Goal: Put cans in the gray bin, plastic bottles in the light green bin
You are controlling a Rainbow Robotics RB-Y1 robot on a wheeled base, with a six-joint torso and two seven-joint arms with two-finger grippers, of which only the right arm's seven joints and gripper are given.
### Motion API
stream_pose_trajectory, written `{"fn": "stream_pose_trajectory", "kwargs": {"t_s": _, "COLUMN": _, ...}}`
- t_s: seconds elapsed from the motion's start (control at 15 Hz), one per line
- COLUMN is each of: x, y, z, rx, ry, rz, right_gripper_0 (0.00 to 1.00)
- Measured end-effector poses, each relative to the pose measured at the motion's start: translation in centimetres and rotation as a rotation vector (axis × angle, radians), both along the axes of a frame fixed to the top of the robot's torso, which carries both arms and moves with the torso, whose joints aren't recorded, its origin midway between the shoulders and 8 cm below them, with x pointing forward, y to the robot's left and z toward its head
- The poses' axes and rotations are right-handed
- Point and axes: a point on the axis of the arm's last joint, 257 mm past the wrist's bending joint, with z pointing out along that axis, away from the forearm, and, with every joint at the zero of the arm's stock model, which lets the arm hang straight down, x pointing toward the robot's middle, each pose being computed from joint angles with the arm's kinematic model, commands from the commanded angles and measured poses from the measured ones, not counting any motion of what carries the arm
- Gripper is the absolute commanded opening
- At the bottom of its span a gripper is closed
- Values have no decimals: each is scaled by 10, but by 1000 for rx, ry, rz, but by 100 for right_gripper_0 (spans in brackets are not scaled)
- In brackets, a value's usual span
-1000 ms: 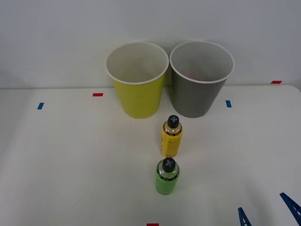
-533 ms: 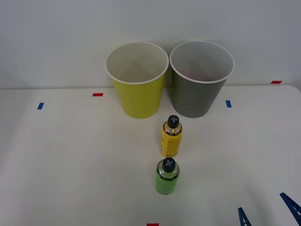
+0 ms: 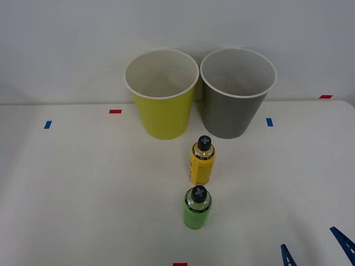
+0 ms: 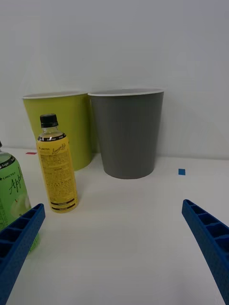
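On the white table [image 3: 83,183] we list two upright black-capped bottles at centre: the yellow bottle [image 3: 202,162], and the green bottle [image 3: 197,208] just at its 6 o'clock. At 12 o'clock stand the light green bin [image 3: 162,113] and the gray bin [image 3: 232,113], side by side. We record the right gripper [image 3: 316,249] at 4 o'clock, its blue fingers [image 4: 210,238] spread apart and empty.

The claw [image 4: 114,252] has blue, ribbed, seemingly plastic fingers [image 4: 210,238].
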Motion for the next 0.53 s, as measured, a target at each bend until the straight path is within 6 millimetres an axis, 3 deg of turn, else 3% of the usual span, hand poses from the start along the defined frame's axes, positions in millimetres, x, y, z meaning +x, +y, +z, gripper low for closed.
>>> {"fn": "stream_pose_trajectory", "kwargs": {"t_s": 0.53, "x": 0, "y": 0, "z": 0, "rx": 0, "ry": 0, "rz": 0, "right_gripper_0": 100}}
